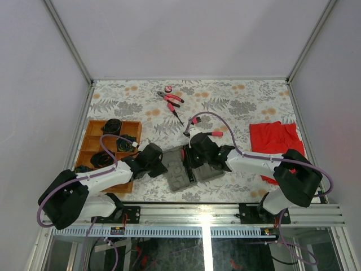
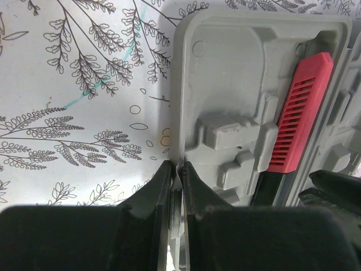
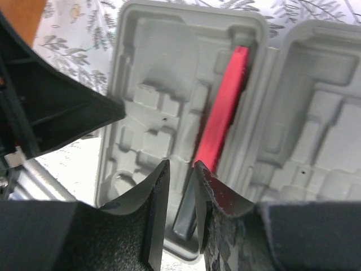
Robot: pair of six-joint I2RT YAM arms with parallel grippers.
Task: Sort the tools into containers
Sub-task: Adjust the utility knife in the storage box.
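At the far left of the tabletop (image 1: 242, 101) sits the wooden tray (image 1: 92, 141), with dark items (image 1: 113, 125) in several compartments that are too small to name from above.

Just right of it, the left claw (image 2: 176, 169) is pressed together on the thin outer rim of the grey case (image 2: 225, 73), pinching that wall between its fingers. The case lies open and flat near the arms' bases. As moulded plastic it is probably light and a little springy, so a hold on the rim looks meant to keep it from sliding rather than to lift it.

Inside the case, along the hinge side of the left half, lies the red-handled tool (image 3: 223, 113), a long ribbed pink-red grip with a dark end, resting in its recess. The right claw (image 3: 181, 166) stands over that dark end with the jaws partly open, not yet pinching it. The tool looks stiff and light. The ribbed grip should offer friction, while the smooth dark end is likely slicker, so it is best taken across its narrow width, with the length kept in line with the recess.

Farther back on the tabletop, well apart from the case, lie the pliers (image 1: 171, 100) and a pink disc (image 1: 168, 88). A screwdriver (image 1: 214, 134) rests just beyond the right arm's wrist. The pliers are probably the heaviest piece and are best gripped near the pivot. The red cloth (image 1: 275, 137) lies at the far right.
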